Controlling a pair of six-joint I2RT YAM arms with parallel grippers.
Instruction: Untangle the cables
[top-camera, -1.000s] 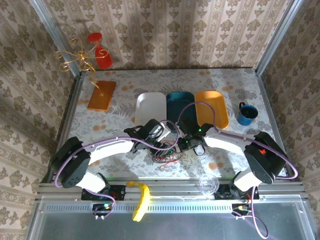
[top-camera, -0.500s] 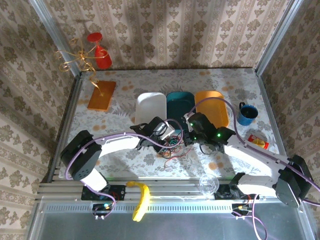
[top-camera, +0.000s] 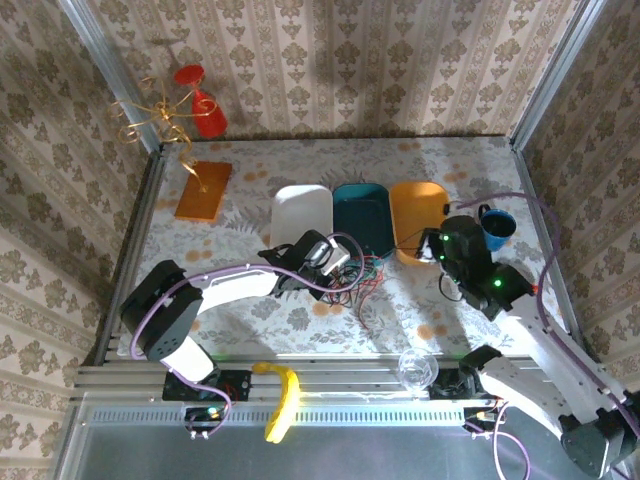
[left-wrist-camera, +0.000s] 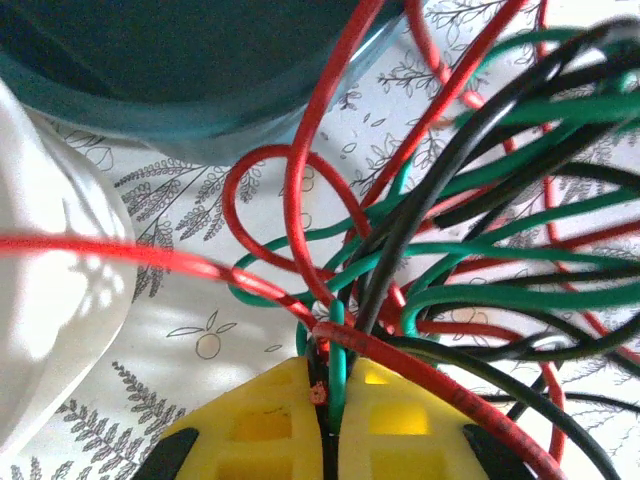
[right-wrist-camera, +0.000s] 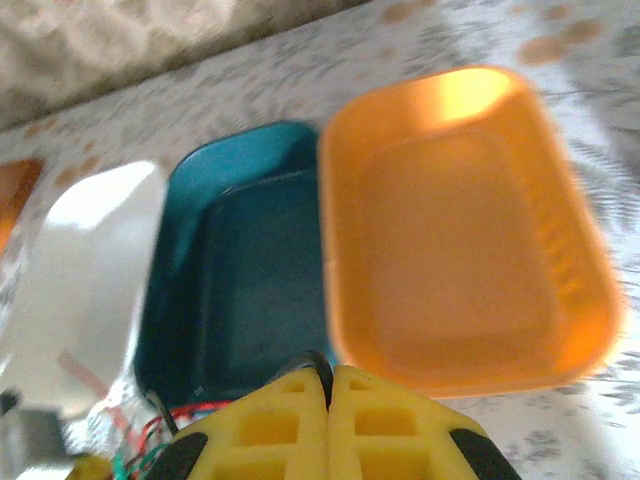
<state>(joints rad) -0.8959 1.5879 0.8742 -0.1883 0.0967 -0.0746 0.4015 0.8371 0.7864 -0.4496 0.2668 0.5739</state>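
Note:
The cables (top-camera: 357, 277), thin red, green and black wires, lie in a tangle on the table in front of the teal tray (top-camera: 362, 212). My left gripper (top-camera: 343, 265) sits at the tangle's left side. Seen from the left wrist, my left gripper (left-wrist-camera: 333, 398) is shut on a green cable (left-wrist-camera: 337, 350) and strands beside it, with red, green and black loops (left-wrist-camera: 450, 250) fanning out ahead. My right gripper (top-camera: 427, 243) is off to the right by the orange tray (top-camera: 421, 205). It is shut (right-wrist-camera: 328, 378) on a black cable (right-wrist-camera: 318, 362) that runs back to the tangle (right-wrist-camera: 150, 435).
A white tray (top-camera: 302, 212) stands left of the teal one. Further right is a blue mug (top-camera: 495, 228). An orange board (top-camera: 203, 190) lies at the back left, below a red glass with gold ribbon (top-camera: 196, 100). A banana (top-camera: 284, 398) and a clear cup (top-camera: 417, 368) sit on the front rail.
My right arm has swung right, away from the tangle to the orange tray, drawing a black cable out with it. The left gripper has stayed at the tangle.

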